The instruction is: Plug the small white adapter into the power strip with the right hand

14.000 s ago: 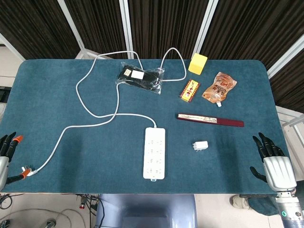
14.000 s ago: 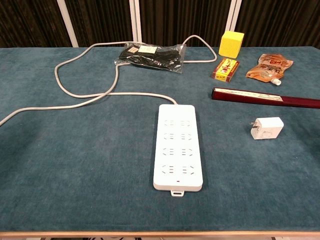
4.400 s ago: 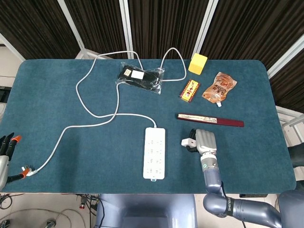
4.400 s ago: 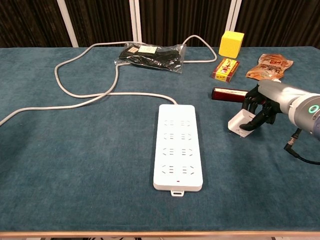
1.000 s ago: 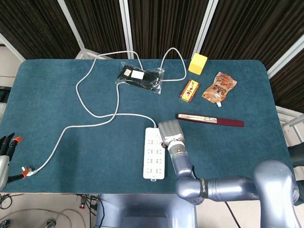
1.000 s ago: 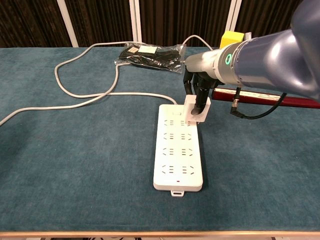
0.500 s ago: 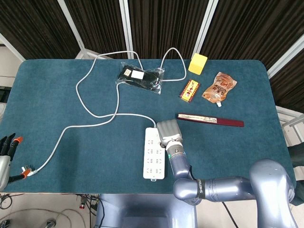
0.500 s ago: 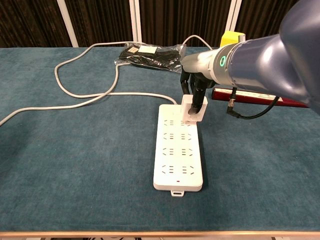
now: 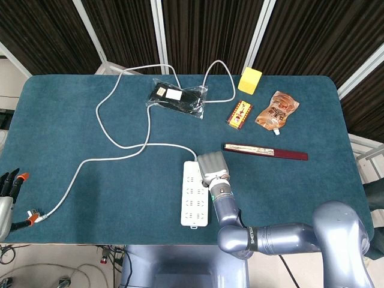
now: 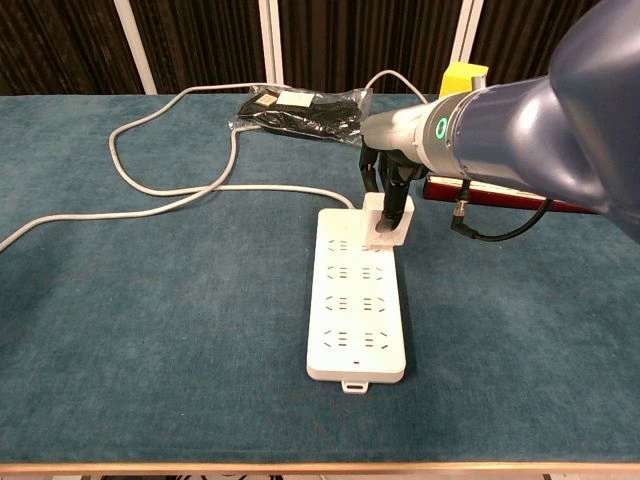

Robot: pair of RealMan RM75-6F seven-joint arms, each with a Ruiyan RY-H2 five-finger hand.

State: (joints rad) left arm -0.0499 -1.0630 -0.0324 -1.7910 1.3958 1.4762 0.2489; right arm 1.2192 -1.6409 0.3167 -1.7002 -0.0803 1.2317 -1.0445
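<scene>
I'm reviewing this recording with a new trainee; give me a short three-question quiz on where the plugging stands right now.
1. True or false: the right hand holds the white adapter over the cable end of the power strip.
2. Which object lies on the table just beyond the right hand? A) yellow cube B) dark red box C) black pouch
3. Fill in: the left hand sits at the table's ___ edge, near the cable's plug.

Key: 1 true; 2 B, the dark red box; 3 left.
</scene>
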